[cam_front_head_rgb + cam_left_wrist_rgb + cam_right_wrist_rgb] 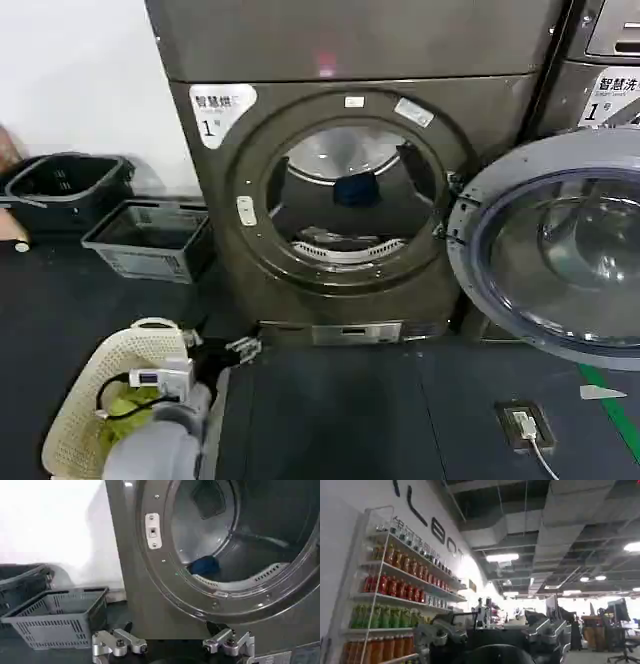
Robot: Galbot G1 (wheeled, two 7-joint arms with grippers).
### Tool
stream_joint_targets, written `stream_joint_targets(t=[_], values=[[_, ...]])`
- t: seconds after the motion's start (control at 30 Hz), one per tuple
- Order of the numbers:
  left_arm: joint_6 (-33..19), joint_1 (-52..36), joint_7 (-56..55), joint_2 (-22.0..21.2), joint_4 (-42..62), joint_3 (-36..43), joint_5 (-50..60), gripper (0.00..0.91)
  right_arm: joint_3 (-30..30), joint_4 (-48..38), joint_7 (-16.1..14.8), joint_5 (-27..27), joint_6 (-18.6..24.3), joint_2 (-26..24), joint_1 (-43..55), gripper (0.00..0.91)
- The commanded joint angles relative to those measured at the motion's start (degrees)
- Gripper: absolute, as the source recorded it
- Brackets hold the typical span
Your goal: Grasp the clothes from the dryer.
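The dryer (350, 200) stands with its round door (560, 250) swung open to the right. A dark blue piece of clothes (355, 188) lies inside the drum, and it is also visible in the left wrist view as the blue clothes (204, 565) low in the drum. My left gripper (172, 642) is open with nothing between its fingers, low in front of the dryer's lower left face. In the head view the left gripper (235, 348) hangs beside the cream basket. My right gripper (490, 632) is open and empty, aimed away at the room.
A cream laundry basket (85, 395) holding a green cloth (130, 405) sits under my left arm. A grey crate (150, 240) and a black basket (65, 185) stand left of the dryer. A floor socket (525, 420) lies at the right.
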Motion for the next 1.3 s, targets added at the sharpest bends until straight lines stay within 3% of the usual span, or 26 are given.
stream_joint_targets(t=[0.03,0.33,1.3], values=[[2.8,0.0,0.1,0.0,0.0,0.0,0.2,0.907,-0.9,-0.7,1.5,-1.8,1.9,0.0,-0.2,0.907],[2.8,0.0,0.4,0.2,-0.1,0.2,0.3,0.907,-1.1,-0.4,3.1,-1.7,1.7,0.3,-0.5,0.907],[2.8,0.0,1.2,0.1,0.1,0.1,-2.3,0.907,-1.3,-1.8,3.3,-1.8,2.1,0.2,0.1,0.907]])
